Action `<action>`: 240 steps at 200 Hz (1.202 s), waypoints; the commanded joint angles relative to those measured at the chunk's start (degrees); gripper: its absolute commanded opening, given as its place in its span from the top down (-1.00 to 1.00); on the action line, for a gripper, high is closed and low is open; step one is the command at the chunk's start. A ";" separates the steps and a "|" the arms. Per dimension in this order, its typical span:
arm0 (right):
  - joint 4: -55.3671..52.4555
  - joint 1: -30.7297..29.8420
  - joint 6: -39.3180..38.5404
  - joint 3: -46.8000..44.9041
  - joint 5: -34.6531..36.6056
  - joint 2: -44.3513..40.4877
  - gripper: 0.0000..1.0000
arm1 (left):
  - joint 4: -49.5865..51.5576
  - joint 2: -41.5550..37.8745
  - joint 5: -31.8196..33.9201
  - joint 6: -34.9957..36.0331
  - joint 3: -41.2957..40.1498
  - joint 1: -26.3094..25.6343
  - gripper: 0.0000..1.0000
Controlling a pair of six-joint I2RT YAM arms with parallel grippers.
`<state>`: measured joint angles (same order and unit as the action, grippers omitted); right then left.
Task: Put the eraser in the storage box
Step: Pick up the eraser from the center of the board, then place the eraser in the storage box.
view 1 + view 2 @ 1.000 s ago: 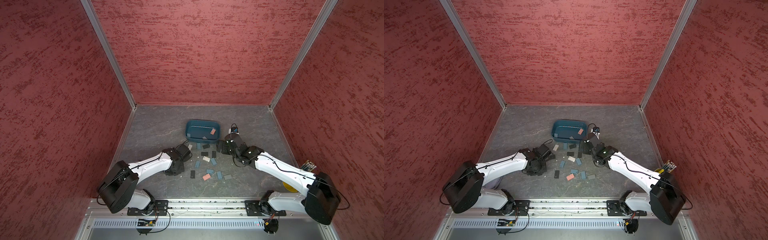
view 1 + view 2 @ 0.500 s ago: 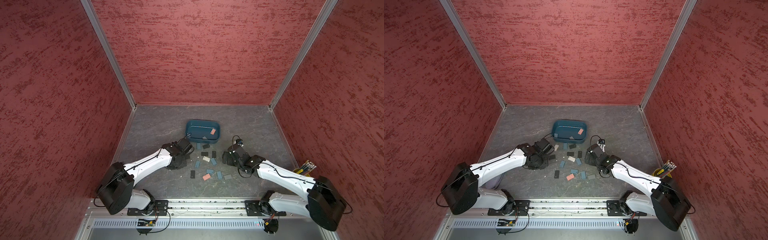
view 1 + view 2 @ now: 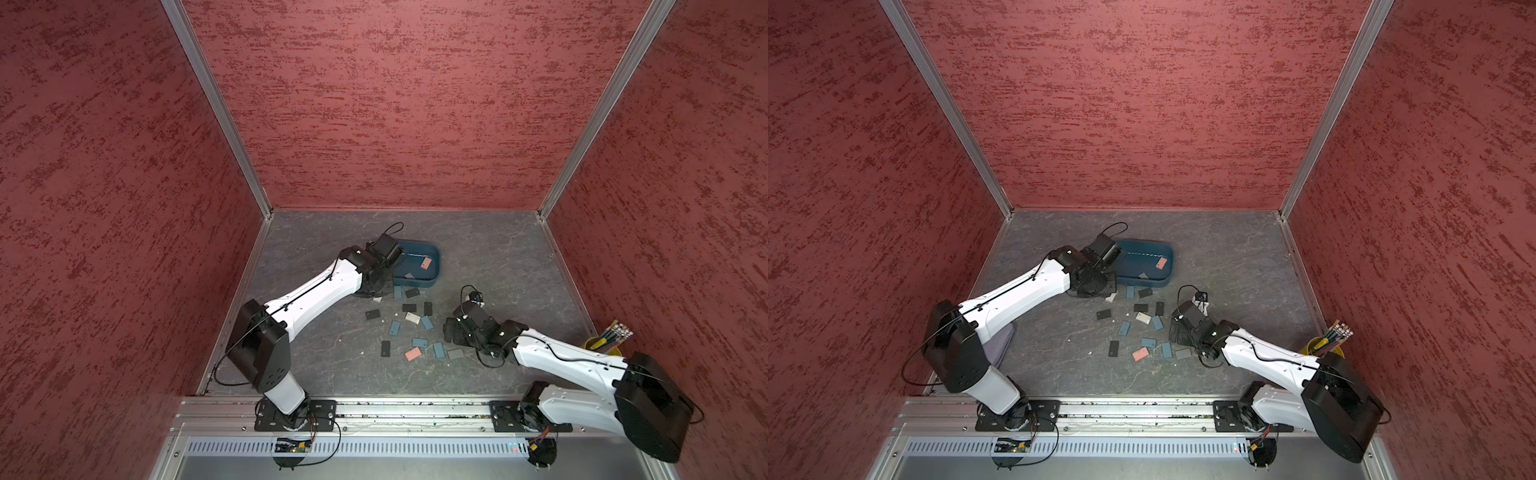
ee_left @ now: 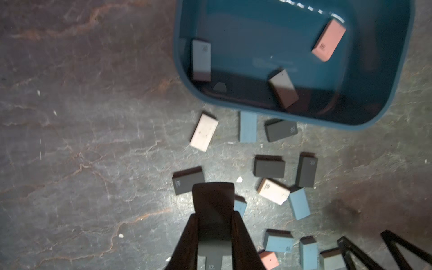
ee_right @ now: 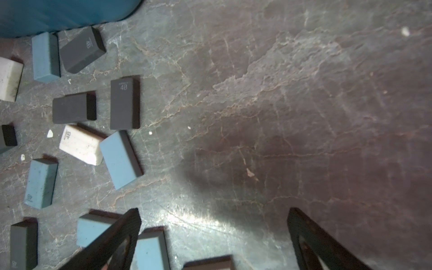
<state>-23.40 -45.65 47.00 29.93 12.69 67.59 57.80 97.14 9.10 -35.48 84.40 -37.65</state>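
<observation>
In the left wrist view, the left gripper is clamping a dark grey eraser between its two fingers. The jaws are pressing tight on the block's sides, and its end is sticking out past the fingertips. The gripper is holding it above the grey stone tabletop. The storage box is lying ahead of the fingertips and off to one side, not beneath them. A grey eraser, a pink eraser and a pale eraser are resting on its floor. Loose erasers in black, blue and white are lying between the gripper and the box's near wall.

In the right wrist view, the right gripper is standing spread wide and gripping nothing, with a blue eraser and the edge of a grey one showing between its fingers. The other loose erasers are lying beside and ahead of that one finger, and a blue one is showing partly behind it. A corner of the storage box is showing far ahead on that same side.

In both top views, the left arm is reaching to the near corner of the storage box, its wrist hiding the fingertips. The right gripper is sitting beside the scattered erasers, well apart from the box. A yellow cup of pencils is standing well to the right of it.
</observation>
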 commanded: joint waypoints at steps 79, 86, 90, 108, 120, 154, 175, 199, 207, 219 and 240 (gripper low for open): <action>-4.02 -5.75 5.09 -1.71 0.50 -2.30 -0.90 | 3.72 19.72 -3.30 5.78 19.49 2.73 0.56; -4.02 -6.13 5.19 -1.65 0.30 -2.13 -0.90 | 3.72 20.50 -3.52 5.78 19.92 3.01 0.56; -4.02 -6.32 5.27 -1.70 0.25 -2.05 -0.88 | 3.65 20.82 -3.65 5.78 20.07 3.21 0.56; -4.40 -7.20 5.83 -1.70 0.34 -1.47 -0.85 | 3.21 22.21 -4.33 5.92 20.62 3.71 0.55; -4.85 -7.69 6.17 -1.64 0.61 -1.07 -0.84 | 3.17 23.17 -4.36 6.17 21.12 3.85 0.54; -5.95 -9.07 7.03 -1.68 0.82 -1.41 -0.75 | 2.81 24.82 -5.03 6.49 21.77 4.03 0.49; -6.15 -9.64 7.17 -1.73 0.70 -1.35 -0.69 | 2.38 25.61 -5.44 6.48 21.74 3.99 0.41; -6.13 -10.42 7.40 -1.78 0.53 -0.68 -0.66 | 2.04 26.15 -5.83 6.22 21.26 4.04 0.33; -6.07 -10.57 7.49 -1.81 0.49 -0.37 -0.65 | 1.90 26.17 -5.87 6.22 21.08 4.00 0.31; -6.05 -10.86 7.62 -1.95 0.52 0.05 -0.63 | 1.66 26.17 -5.94 6.15 20.81 4.03 0.28; -6.05 -11.18 7.73 -2.02 0.50 0.59 -0.60 | 1.55 26.25 -5.95 6.22 20.72 4.02 0.16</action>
<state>-28.69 -56.05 53.91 28.64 12.67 67.53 59.57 122.69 3.73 -29.69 105.30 -33.78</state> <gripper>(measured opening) 0.809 0.388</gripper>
